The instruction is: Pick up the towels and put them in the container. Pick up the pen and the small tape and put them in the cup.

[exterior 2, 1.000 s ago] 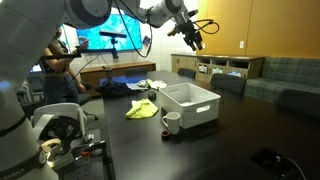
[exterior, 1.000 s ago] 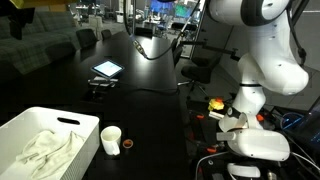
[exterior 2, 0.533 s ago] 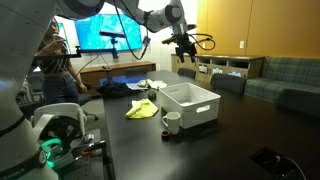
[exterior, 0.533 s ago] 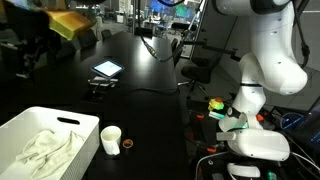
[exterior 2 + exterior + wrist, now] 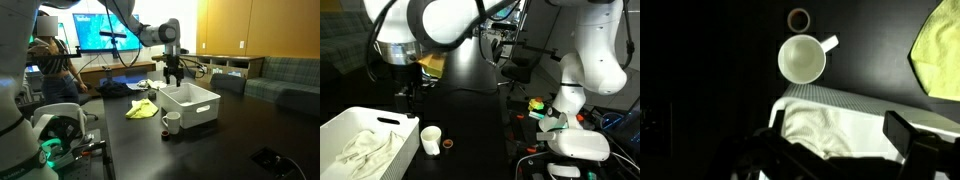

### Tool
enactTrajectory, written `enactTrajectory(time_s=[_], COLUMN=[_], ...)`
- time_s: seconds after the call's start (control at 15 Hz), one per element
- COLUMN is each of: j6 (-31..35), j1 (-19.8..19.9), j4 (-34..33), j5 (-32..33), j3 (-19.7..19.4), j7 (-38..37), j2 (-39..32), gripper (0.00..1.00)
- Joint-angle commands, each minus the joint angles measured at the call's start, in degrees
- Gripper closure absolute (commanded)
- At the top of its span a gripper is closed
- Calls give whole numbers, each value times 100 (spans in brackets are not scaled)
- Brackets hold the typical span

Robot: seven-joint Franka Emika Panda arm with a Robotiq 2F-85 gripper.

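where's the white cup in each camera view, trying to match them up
Exterior view: cup low centre, just right of the white bin.
Exterior view: cup centre, by the bin's near corner.
Wrist view: cup upper centre, above the bin's rim.
Shared landmark: the white bin.

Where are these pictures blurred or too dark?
In an exterior view the arm, close to the lens, is smeared, the container clear; in an exterior view light is even, the screen bright; in the wrist view the table is black, the cup bright, the claw dark and soft.
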State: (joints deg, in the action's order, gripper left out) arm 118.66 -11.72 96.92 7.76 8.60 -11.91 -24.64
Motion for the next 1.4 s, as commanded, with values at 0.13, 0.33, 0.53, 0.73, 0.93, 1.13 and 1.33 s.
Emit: enactTrajectory(time_s=[0.13,0.33,0.53,0.73,0.93,1.13,1.33], j6=[1148,1787,2348,2713,3094,3612,4024], j1=[279,398,493,607,723,852,1016], j4=[2117,2830,3188,3284,3262,3149,3098], j5=[-660,-901,-995,-1171,-1347,-1525,-1666], j3=[30,36,23,35,108,248,432], j7=[671,1009,1232,1321,1501,1786,2042], j2=[627,551,342,133,-67,-339,-591], gripper=[0,0,0,0,0,0,0])
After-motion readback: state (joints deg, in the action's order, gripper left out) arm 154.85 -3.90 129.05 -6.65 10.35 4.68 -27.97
